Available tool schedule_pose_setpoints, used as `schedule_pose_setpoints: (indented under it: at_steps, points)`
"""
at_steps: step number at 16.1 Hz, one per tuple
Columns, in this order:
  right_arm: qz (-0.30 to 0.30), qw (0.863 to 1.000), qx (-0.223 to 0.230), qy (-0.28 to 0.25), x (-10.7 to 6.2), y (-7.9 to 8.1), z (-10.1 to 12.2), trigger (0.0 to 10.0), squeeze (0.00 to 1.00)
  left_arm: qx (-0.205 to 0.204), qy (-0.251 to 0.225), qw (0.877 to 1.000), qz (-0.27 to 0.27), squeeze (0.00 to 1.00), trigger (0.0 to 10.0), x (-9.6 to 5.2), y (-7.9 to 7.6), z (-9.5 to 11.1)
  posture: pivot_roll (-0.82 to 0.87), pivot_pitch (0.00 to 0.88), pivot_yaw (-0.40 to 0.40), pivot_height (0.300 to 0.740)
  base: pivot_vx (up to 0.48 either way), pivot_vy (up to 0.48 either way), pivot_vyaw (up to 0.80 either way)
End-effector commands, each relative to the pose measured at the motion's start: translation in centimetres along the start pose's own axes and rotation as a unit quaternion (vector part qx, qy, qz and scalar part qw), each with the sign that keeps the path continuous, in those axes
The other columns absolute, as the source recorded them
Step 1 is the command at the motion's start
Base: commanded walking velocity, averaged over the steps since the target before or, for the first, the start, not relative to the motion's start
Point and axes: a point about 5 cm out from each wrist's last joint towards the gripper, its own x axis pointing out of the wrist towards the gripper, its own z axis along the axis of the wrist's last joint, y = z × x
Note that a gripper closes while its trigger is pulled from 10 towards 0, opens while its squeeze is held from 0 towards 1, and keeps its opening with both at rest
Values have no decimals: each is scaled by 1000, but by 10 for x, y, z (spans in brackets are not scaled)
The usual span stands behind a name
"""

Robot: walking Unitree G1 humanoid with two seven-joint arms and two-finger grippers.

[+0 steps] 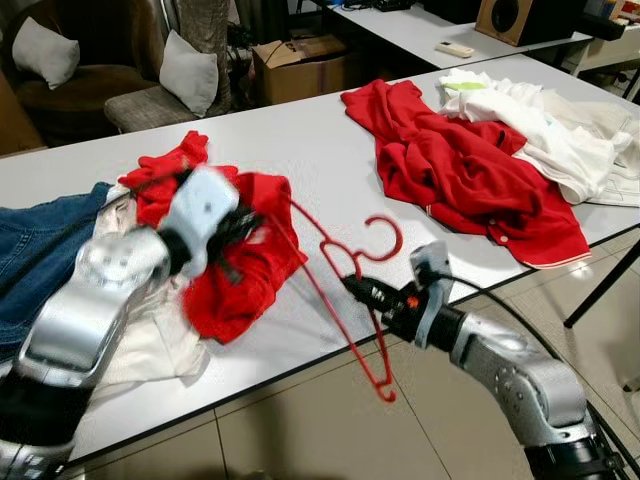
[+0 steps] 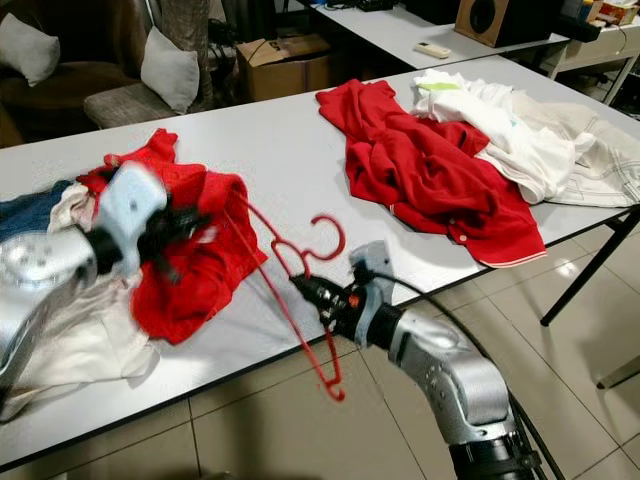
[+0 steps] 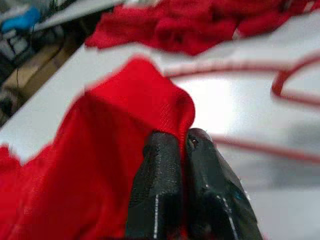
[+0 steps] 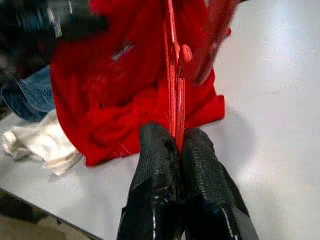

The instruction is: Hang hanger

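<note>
Pinching the thin bar of the red hanger [image 1: 345,290], the right gripper [image 1: 362,287] sits just right of centre in the left eye view, its fingers pressed together on the plastic near the neck, so the hook curls up above it while one long arm slants down past the table [image 1: 300,140] edge toward the lower middle. At centre left the left gripper [image 1: 238,232] is closed on a fold of the small red shirt [image 1: 245,265], most likely to pull the cloth over the hanger while that is held nearly still. A second, larger red garment [image 1: 460,170] lies at upper right, touching a heap of white clothes [image 1: 540,125]; blue jeans [image 1: 40,250] and white fabric sit at far left. The right eye view shows the same layout, with the hanger's upper arm reaching into the shirt near the left fingers, which suggests a shoulder is being fed in; how far it has gone is hidden by folds. In the left wrist view the two black fingers [image 3: 160,185] at lower centre clamp a peak of red cloth, with blurred hanger bars crossing the right side. In the right wrist view the fingers [image 4: 155,185] at lower centre nip the red bar, which runs upward over the shirt filling the upper left. Hanging looks a later step, since the garment seems not yet seated.
</note>
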Motion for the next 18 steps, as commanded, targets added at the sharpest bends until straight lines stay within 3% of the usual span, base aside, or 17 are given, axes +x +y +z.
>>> schedule_pose_setpoints:
  at_steps: [1,4,5,7,12,13,14,18]
  points:
    - [10,1000,6,-7,0,1,3,10000,0,8,16,1000,-2,1000,10000,-3,1,-4,-60,0,28,740,0,0,0]
    - [13,1000,11,0,2,2,-1,10000,0,21,42,999,3,1000,10000,-7,0,-11,-59,0,27,740,0,0,0]
    - [14,1000,15,0,2,2,-1,10000,0,35,61,998,2,0,10000,-10,0,-17,-59,0,26,740,0,0,0]
    - [14,1000,17,-4,2,1,0,10000,0,49,88,995,8,0,10000,-16,3,-25,-61,0,27,740,0,0,0]
    - [21,1000,21,-9,2,2,1,10000,0,33,153,988,13,0,10000,-30,4,-44,-50,0,23,740,0,0,0]
    - [21,999,22,-9,3,2,1,10000,0,28,158,987,16,0,4275,-31,5,-45,-50,0,23,740,0,0,0]
    - [22,999,24,-13,3,1,2,10000,0,11,164,986,18,0,0,-32,5,-49,-50,0,27,740,0,0,0]
    - [19,999,32,-21,3,2,3,10000,0,-27,148,989,2,0,0,-32,-2,-47,-53,0,37,740,0,0,0]
